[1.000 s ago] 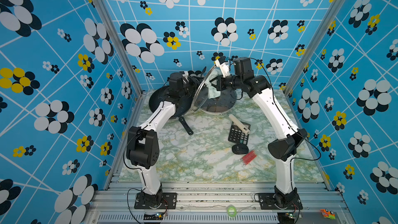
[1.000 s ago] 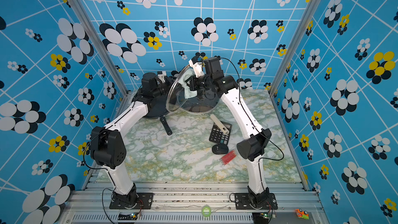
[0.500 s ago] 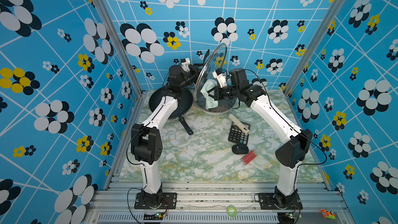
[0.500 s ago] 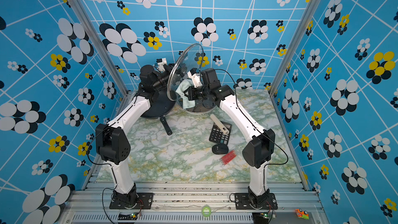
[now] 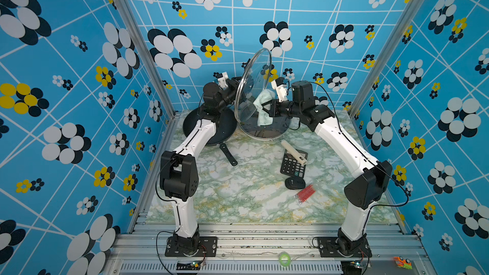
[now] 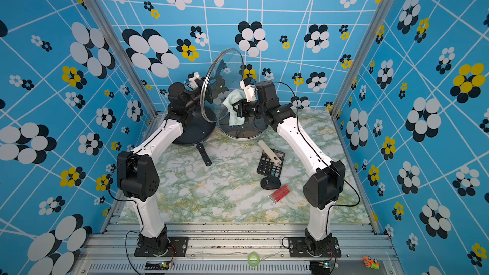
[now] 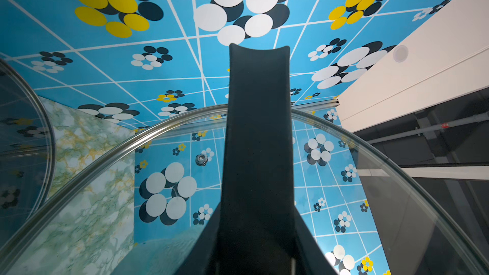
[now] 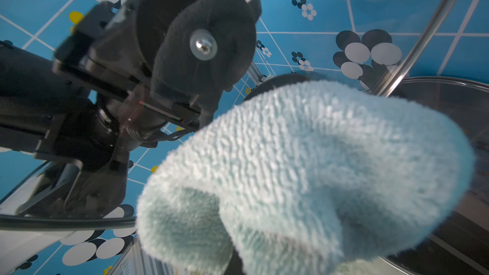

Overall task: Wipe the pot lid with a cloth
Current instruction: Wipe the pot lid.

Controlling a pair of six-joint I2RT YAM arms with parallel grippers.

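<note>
Table (image 5: 238, 202): front half open, I see free room there; the back wall sits close behind both wrists. Left arm is raised, left gripper (image 5: 234, 91) clamped on the pot lid (image 5: 258, 70), which stands on edge over the covered pan (image 5: 193, 128). Right gripper (image 5: 266, 107) pinches the cloth (image 5: 264, 121) at the glass; I cannot confirm contact. A steel-rimmed round piece (image 5: 264, 133) lies below.

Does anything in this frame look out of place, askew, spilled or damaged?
One oddity: the cream-coloured handle of the covered pan reaches slantwise over the far end of the black calculator. Nothing looks spilled or broken; the clear glass pot lid and pale mint-green cloth look intact.
</note>
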